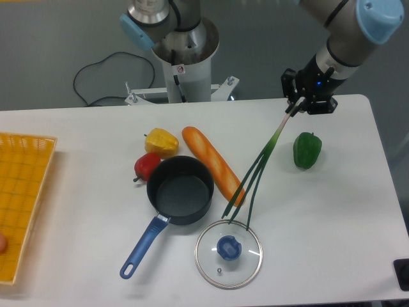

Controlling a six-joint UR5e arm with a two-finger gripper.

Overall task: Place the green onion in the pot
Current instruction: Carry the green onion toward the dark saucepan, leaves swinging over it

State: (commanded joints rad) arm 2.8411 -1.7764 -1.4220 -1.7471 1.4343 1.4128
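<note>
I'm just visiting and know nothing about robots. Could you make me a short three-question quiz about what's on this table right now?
1. True or false: the green onion is already inside the pot.
2. What is the gripper shut on? A) the pale end of the green onion B) the green bell pepper C) the glass lid
3. Fill in: the long orange bread loaf lies between the pot and the ____.

Key
1. False: the pot is empty and the onion hangs from the gripper, leaves trailing toward the lid.
2. A
3. green onion
</note>
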